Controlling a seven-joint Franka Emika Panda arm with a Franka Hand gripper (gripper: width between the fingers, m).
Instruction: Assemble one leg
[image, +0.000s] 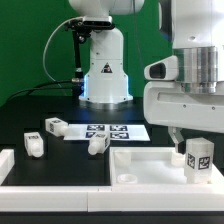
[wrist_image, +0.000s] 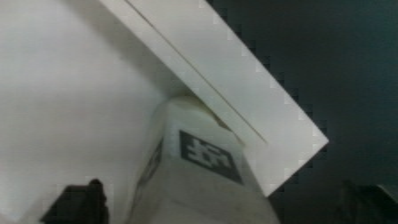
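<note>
The leg stands upright at the tabletop's corner, at about 4 o'clock in the exterior view, its tag facing the camera. The gripper sits directly above it, and its fingers appear to be open, though the wrist view is blurred and shows only dark fingertips flanking the block. Three more legs lie loose on the dark table: one near 10 o'clock beside the marker board, one at centre, one at 9 o'clock. The arm's bulky body hides the table behind the tabletop.
</note>
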